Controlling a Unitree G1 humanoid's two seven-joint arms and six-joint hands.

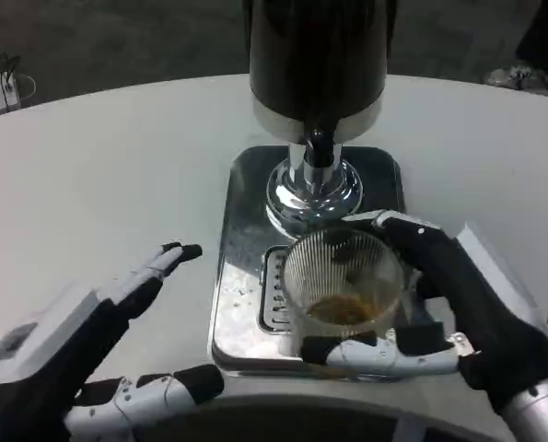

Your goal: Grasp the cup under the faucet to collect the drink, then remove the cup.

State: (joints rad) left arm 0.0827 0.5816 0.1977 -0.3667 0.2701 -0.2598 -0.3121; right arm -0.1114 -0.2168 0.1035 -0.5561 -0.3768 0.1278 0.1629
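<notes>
Light even and soft, from overhead; my view moderately bright on white counter [99, 175], dim beyond its far edge where floor goes near black. Whole frame soft, low resolution, slight grain. Chrome base [312, 189] of dispenser throws bright glare; steel tray [241, 276] mirrors it in smeared patches. Faint shadow under my left hand [108, 341]. Ribbed cup [343, 281] blurry, edges washed. My right hand [439, 304] dark, detail lost in black.

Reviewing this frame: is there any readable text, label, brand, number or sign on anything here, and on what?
None can be read: the dispenser, its steel drip tray, the cup, the right hand and the left hand show no legible markings.
</notes>
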